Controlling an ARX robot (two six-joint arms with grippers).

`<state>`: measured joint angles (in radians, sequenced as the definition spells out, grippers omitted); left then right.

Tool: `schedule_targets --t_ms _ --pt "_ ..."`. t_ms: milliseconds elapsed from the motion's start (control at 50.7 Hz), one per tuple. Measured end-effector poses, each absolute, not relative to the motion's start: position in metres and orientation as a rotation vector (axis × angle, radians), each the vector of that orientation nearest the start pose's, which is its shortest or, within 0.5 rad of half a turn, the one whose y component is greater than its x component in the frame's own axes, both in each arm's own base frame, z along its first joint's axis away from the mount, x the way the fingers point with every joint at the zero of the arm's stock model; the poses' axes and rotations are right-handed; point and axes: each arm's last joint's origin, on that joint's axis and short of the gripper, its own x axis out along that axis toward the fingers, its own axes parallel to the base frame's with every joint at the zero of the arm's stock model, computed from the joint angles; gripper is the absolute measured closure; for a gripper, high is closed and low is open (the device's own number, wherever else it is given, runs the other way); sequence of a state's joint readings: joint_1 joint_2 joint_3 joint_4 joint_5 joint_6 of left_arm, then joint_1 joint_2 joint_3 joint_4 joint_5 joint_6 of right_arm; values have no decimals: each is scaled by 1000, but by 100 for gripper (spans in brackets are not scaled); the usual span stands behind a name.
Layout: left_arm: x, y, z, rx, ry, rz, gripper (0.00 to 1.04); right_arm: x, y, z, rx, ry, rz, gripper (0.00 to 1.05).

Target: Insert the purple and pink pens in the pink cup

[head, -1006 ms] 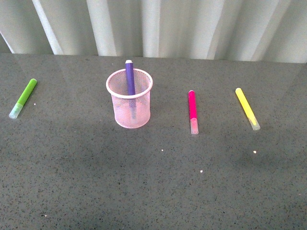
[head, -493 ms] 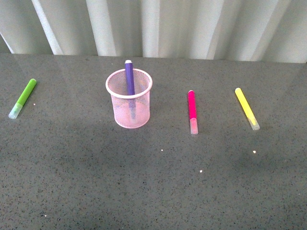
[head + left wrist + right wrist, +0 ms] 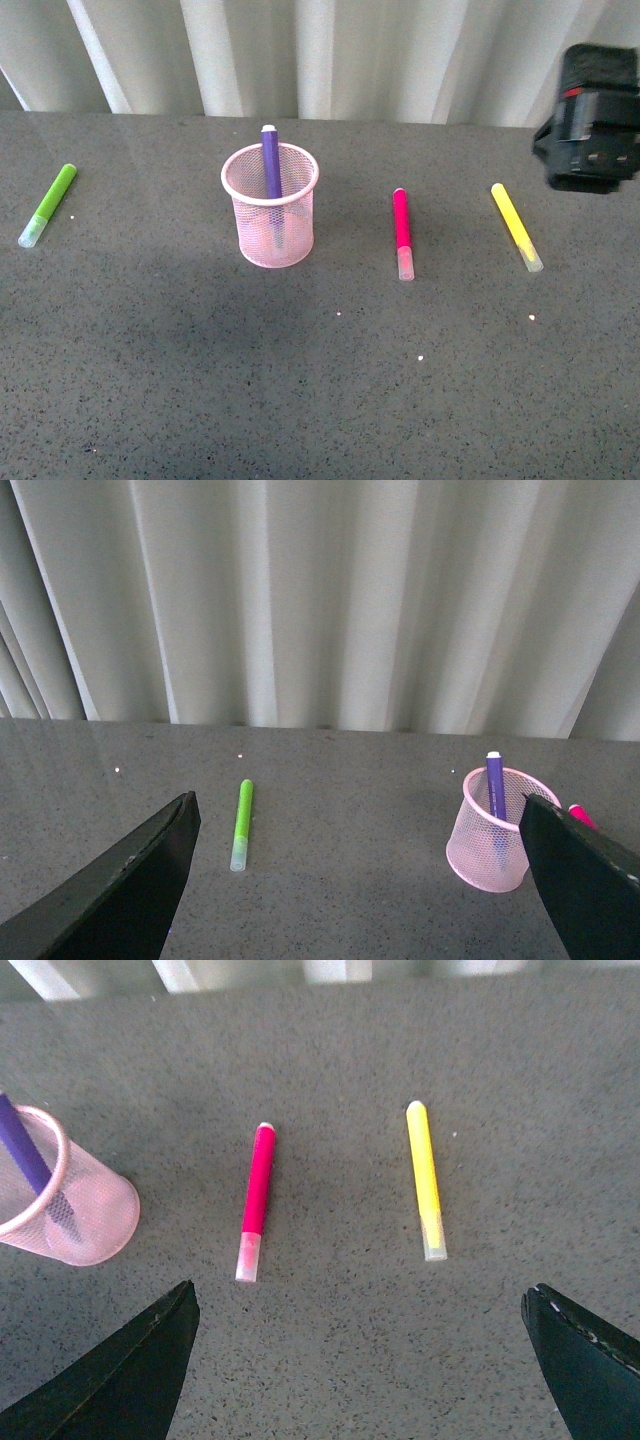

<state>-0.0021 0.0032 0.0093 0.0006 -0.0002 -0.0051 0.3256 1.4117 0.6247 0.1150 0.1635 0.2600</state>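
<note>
The pink pen (image 3: 402,233) lies flat on the desk (image 3: 300,380), right of the pink cup (image 3: 290,235) and apart from it. Its long axis runs from far edge to near edge, clear cap nearward. The purple pen (image 3: 270,160) already stands in the cup. The right hand (image 3: 360,1290) is nearer, spread wide and empty. It faces the gap between the pink pen and the yellow marker (image 3: 516,227), so the pen lies cupward of it. The left hand (image 3: 357,798) is likewise spread and empty. The desk is grey and speckled, with a pale curtain (image 3: 350,50) behind.

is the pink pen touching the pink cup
Apart. The front view shows bare gray table between the pink pen and the pink cup.
</note>
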Motion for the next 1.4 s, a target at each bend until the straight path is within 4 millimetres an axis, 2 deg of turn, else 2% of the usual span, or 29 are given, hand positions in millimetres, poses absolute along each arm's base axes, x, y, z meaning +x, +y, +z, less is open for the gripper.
schedule_targets --t_ms 118,769,1006,1401 --pt "97 0 167 -5 -7 -2 7 290 99 155 57 733 35 7" --pt "97 0 167 -5 -7 -2 7 383 138 95 -74 859 -75 7" --pt "97 0 167 -5 -7 -2 7 402 151 79 -89 871 -74 7" --pt "97 0 167 -5 -7 -2 7 407 172 55 -123 899 -39 7"
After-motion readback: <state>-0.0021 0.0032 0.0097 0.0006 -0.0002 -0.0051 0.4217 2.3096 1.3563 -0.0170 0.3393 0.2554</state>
